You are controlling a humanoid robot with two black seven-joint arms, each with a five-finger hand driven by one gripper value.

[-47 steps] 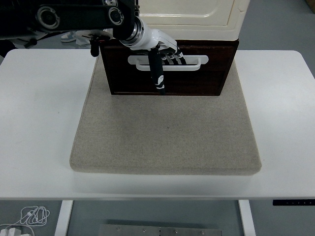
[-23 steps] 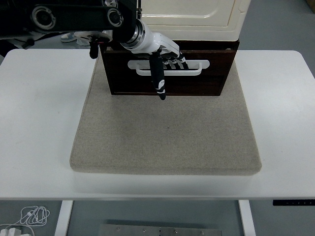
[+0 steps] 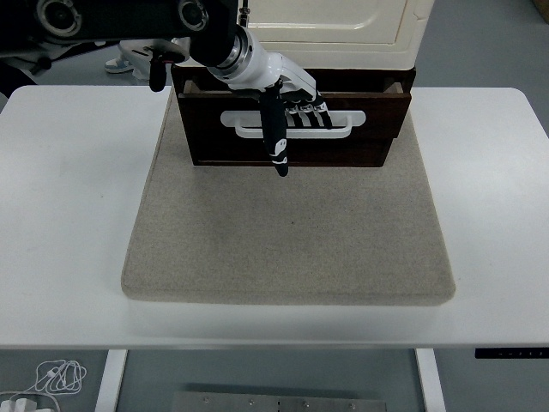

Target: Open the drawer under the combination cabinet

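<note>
Drawer (image 3: 292,142) sits directly under my left hand (image 3: 287,99), dark brown, at the base of the cream combination cabinet (image 3: 330,30), its front standing slightly forward of the cabinet so that a narrow gap shows along its top edge. My fingers (image 3: 313,113) are hooked down through the white handle (image 3: 296,124) and closed on its bar, while my thumb (image 3: 274,137) hangs straight down in front of the handle, its tip over the lower part of the drawer front. My arm enters from the left, above and behind the hand. Below and nearer than the hand lies a beige mat (image 3: 287,249), on which the cabinet stands; the mat rests on the white table (image 3: 69,215).
</note>
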